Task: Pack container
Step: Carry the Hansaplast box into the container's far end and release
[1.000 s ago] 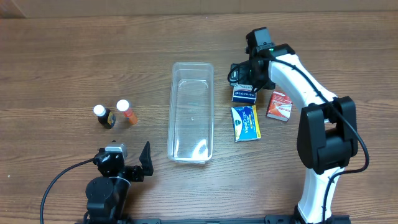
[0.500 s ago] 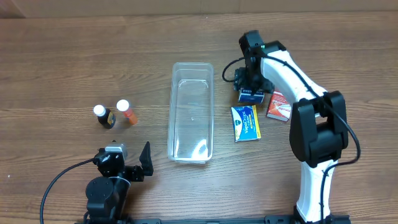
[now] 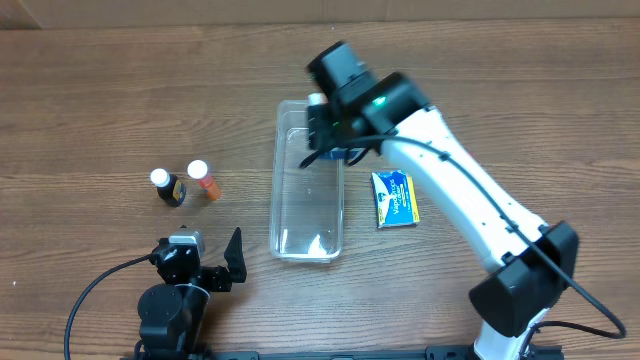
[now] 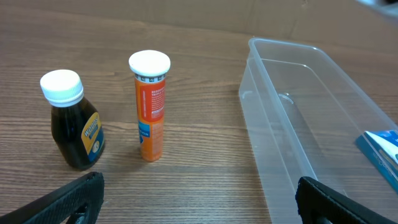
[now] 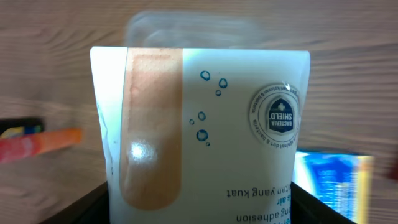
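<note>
The container (image 3: 306,212) is a long clear plastic bin in the middle of the table, with nothing lying inside it. My right gripper (image 3: 332,143) hangs over its far end, shut on a white plaster box (image 5: 205,124) with a bandage picture; a blue side of the box shows in the overhead view (image 3: 350,154). The container shows blurred behind the box in the right wrist view (image 5: 193,28). My left gripper (image 3: 225,262) is open and empty near the front edge, left of the container (image 4: 292,118); its fingers (image 4: 199,202) frame bare table.
A dark bottle with a white cap (image 3: 168,187) (image 4: 71,121) and an orange tube (image 3: 203,180) (image 4: 150,106) stand left of the container. A blue and yellow box (image 3: 395,197) lies flat to its right. My right arm spans the table's right side.
My right gripper lifted the plaster box from the table right of the container and swung it left, over the container's far end. The left arm has not moved.
</note>
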Motion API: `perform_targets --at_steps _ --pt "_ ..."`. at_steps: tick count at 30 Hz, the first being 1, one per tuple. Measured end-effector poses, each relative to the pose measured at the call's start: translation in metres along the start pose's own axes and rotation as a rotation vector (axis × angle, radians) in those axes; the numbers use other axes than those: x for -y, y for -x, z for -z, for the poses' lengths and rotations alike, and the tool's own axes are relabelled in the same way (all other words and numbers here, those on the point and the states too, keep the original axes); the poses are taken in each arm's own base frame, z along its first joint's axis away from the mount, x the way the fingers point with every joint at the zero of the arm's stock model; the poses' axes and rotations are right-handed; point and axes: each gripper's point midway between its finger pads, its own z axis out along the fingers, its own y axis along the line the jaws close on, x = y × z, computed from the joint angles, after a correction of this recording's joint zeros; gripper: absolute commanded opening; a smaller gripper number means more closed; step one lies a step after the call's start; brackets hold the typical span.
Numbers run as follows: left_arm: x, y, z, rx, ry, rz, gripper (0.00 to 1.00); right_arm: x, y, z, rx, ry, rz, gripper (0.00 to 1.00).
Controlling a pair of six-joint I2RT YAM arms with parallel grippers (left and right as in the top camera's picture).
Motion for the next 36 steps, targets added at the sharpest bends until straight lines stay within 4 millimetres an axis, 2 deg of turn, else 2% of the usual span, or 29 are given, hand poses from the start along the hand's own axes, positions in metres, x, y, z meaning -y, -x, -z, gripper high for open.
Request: perform_targets --at_steps 1,2,3,8,10,12,14,16,21,27,30,31,33,36 --pt "0.000 0.000 0.000 0.000 0.000 0.000 1.00 -0.008 -0.004 -0.004 -0.003 0.010 0.002 0.72" --pt "0.000 0.000 0.000 0.000 0.000 0.000 1.00 -0.020 -0.016 -0.018 -0.027 0.020 -0.003 0.72" --pt "0.000 0.000 0.000 0.000 0.000 0.000 1.00 -0.024 -0.020 -0.028 -0.034 0.027 -0.015 0.71" --pt "0.000 0.000 0.000 0.000 0.000 0.000 1.00 -0.027 -0.029 -0.086 -0.082 0.033 -0.090 0.70" --pt "0.000 0.000 0.000 0.000 0.000 0.000 1.00 -0.032 -0.027 -0.102 -0.077 0.049 -0.119 0.70" --pt "0.000 0.000 0.000 0.000 0.000 0.000 1.00 -0.036 -0.024 -0.108 -0.066 0.061 -0.142 0.71" --pt "0.000 0.000 0.000 0.000 0.000 0.000 1.00 -0.041 -0.017 -0.109 -0.040 0.086 -0.160 0.79" --pt "0.000 0.000 0.000 0.000 0.000 0.000 1.00 -0.045 -0.013 -0.109 -0.026 0.102 -0.181 0.82" --pt "0.000 0.000 0.000 0.000 0.000 0.000 1.00 -0.043 -0.011 -0.109 -0.016 0.092 -0.199 0.92" --pt "0.000 0.000 0.000 0.000 0.000 0.000 1.00 -0.041 -0.004 -0.109 0.025 0.078 -0.146 0.93" --pt "0.000 0.000 0.000 0.000 0.000 0.000 1.00 -0.034 -0.010 -0.109 0.001 0.048 -0.108 0.84" --pt "0.000 0.000 0.000 0.000 0.000 0.000 1.00 -0.031 -0.015 -0.110 -0.015 0.033 -0.104 0.76" --pt "0.000 0.000 0.000 0.000 0.000 0.000 1.00 -0.025 -0.022 -0.109 -0.044 0.007 -0.093 0.54" --pt "0.000 0.000 0.000 0.000 0.000 0.000 1.00 -0.023 -0.025 -0.109 -0.056 -0.004 -0.081 0.37"
